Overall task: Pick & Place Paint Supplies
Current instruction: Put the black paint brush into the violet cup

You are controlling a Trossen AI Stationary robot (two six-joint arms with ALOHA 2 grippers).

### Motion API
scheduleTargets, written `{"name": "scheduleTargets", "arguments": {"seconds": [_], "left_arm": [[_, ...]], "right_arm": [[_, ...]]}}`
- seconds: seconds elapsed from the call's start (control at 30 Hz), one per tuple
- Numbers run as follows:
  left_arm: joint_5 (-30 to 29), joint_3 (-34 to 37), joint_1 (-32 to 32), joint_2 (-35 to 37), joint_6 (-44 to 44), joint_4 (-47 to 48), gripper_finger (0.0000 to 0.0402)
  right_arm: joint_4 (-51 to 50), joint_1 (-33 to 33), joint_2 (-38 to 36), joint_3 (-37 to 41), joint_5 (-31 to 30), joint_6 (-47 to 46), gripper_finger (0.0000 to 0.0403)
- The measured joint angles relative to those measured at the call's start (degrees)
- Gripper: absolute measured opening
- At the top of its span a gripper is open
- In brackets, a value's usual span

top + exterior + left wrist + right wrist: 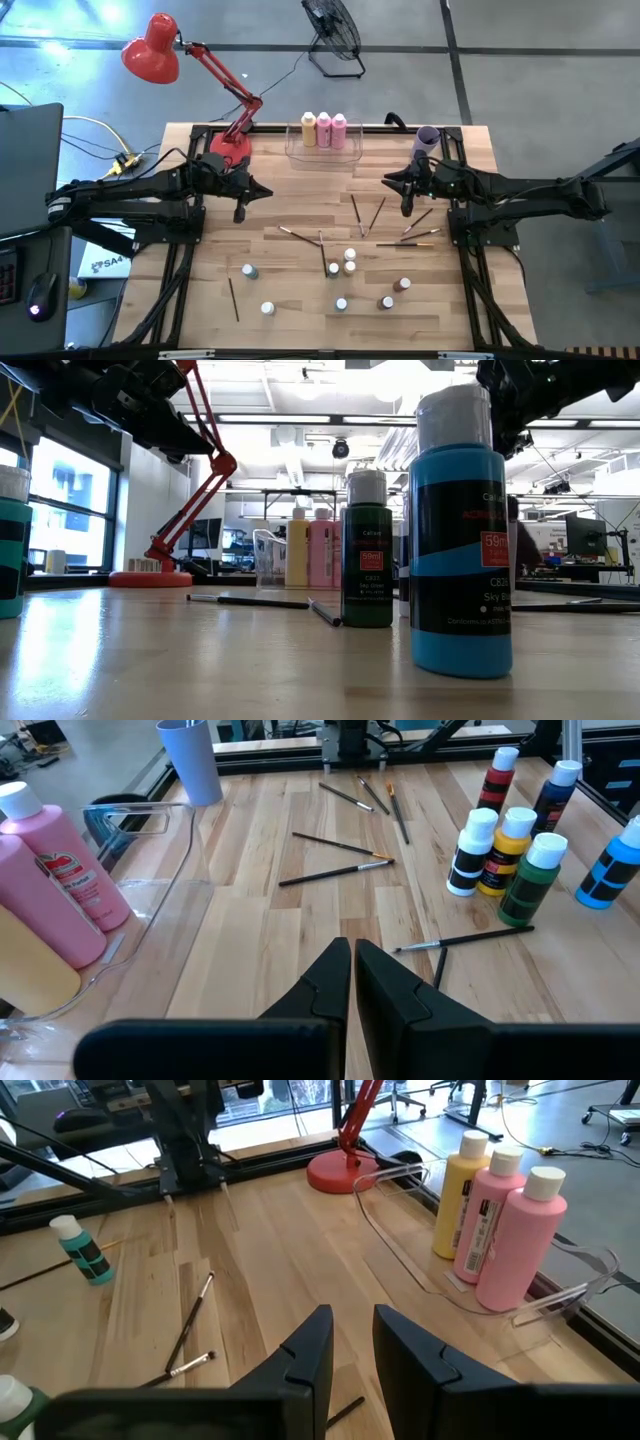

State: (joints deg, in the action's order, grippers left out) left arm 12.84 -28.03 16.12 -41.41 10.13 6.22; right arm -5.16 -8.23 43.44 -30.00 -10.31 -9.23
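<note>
1. The table (200,320) carries everything; I place the rest from the clear bin (322,152), which sits at the middle of its far edge.
2. The left arm hangs to the bin's left and nearer the camera side. Its gripper (239,211) is clenched, fingers nearly touching, with nothing between them.
3. The right arm mirrors it on the bin's right. Its gripper (406,206) has a narrow gap between the fingers and holds nothing.
4. Three tall bottles (323,129), one yellow and two pink, already stand inside the bin.
5. The small bottles (349,262) stand scattered well in front of the bin, with a tight cluster near the table's middle.
6. The brushes (366,214) lie loose between the bin and the small bottles, some crossing.
7. Risks, as I judge them:
   - Reaching into the cluster could topple neighbours, since those bottles stand so close together.
   - A thin brush lying flat may slip or roll from the fingers.
   - The bin's clear wall could be clipped on the way in.
   - Both arms face the same middle ground and could collide.
</note>
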Motion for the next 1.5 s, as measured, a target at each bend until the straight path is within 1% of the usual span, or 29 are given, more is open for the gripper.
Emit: {"name": "scheduleTargets", "arguments": {"seconds": [0.27,0.33,0.37,0.5,0.57,0.7,0.83,0.9,1.0,1.1,1.2,1.3,1.4,1.5], "left_arm": [[0.0,0.0,0.0,0.02,-0.02,0.0,0.0017],[0.0,0.0,0.0,0.02,-0.02,0.0,0.0017],[0.0,0.0,0.0,0.02,-0.02,0.0,0.0017],[0.0,0.0,0.0,0.02,-0.02,0.0,0.0017],[0.0,0.0,0.0,0.01,0.0,0.0,0.0017],[0.0,0.0,0.0,0.02,0.0,0.0,0.0017],[0.0,0.0,0.0,0.02,0.02,-0.02,0.0017],[0.0,0.0,0.0,0.02,0.0,-0.02,0.0017],[-0.01,0.0,0.0,0.0,0.02,-0.02,0.0017],[-0.01,0.0,0.0,0.01,0.02,-0.03,0.0017],[0.0,0.0,0.0,0.02,0.02,-0.04,0.0017],[0.0,0.0,0.0,0.02,0.02,-0.07,0.0017],[0.0,-0.01,0.0,0.02,0.02,-0.07,0.0017],[0.0,0.0,0.0,0.02,0.02,-0.04,0.0017]], "right_arm": [[-2.0,0.0,0.0,0.0,0.02,0.39,0.0065],[-2.78,0.0,0.0,0.01,1.07,0.4,0.0065],[-3.54,-0.02,0.0,0.01,3.02,0.42,0.0065],[-7.37,0.11,0.0,0.02,14.33,0.44,0.0063],[-8.32,0.63,0.0,0.02,16.69,0.43,0.0059],[-8.44,1.65,0.0,0.02,16.31,2.35,0.0047],[-8.6,2.26,0.0,-0.02,18.24,3.21,0.0037],[-9.21,2.27,0.0,-0.04,18.21,2.97,0.0034],[-11.95,2.25,0.15,-1.21,17.22,2.82,0.0029],[-13.53,2.29,1.26,-4.1,15.17,3.37,0.002],[-17.21,2.29,2.81,-8.04,13.4,7.88,0.0009],[-23.95,2.28,5.0,-11.53,11.31,11.78,0.0003],[-29.48,2.25,7.65,-13.32,8.73,12.45,0.0003],[-34.14,2.25,10.64,-13.44,8.72,12.09,0.0002]]}}
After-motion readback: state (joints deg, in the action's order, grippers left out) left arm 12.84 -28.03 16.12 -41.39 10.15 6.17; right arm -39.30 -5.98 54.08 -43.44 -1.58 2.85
